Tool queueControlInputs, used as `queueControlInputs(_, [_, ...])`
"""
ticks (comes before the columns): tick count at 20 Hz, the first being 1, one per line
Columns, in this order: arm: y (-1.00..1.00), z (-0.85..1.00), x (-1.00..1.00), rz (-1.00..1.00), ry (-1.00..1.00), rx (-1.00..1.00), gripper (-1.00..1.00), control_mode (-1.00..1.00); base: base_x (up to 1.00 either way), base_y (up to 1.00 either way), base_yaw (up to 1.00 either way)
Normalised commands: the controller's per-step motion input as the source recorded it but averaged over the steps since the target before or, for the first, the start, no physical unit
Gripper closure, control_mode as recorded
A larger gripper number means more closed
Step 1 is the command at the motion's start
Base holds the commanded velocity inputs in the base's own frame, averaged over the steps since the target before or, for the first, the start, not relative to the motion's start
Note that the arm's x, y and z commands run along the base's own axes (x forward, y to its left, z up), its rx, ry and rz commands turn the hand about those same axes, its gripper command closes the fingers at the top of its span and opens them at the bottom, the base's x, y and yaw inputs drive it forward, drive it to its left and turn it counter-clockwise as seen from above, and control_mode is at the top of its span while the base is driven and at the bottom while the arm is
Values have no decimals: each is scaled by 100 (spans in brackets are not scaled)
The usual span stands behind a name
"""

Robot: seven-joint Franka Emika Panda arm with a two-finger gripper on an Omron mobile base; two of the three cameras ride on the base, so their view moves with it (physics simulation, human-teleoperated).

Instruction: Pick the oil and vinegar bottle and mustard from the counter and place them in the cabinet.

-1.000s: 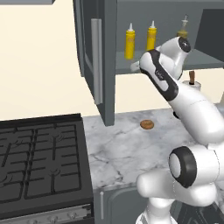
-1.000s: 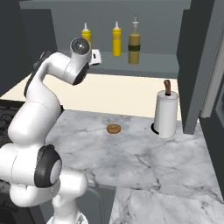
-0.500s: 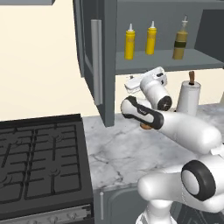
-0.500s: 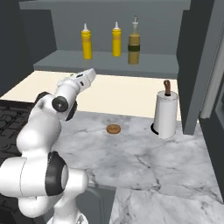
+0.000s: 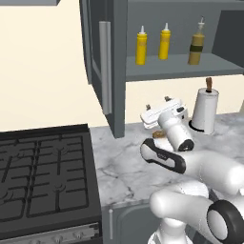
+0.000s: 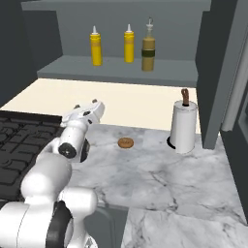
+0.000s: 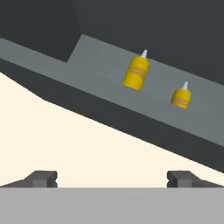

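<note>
Marble counter (image 6: 184, 184) — wide bare foreground

Both base views share the cabinet (image 5: 157, 71) shelf from the front.

oil and vinegar bottle (image 5: 196, 44): upright, right end of cabinet (image 5: 157, 71) shelf
mustard (image 5: 164, 43): upright, beside a twin
counter (image 6: 160, 169): veined marble
</note>
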Motion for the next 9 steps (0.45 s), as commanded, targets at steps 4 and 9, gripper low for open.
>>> queueControlInputs(4, [0, -35, -53, 0, 0, 0, -100, -100, 0, 0, 0])
queueControlInputs(9, [0, -40, -34, 0, 6, 1, -100, -100, 0, 0, 0])
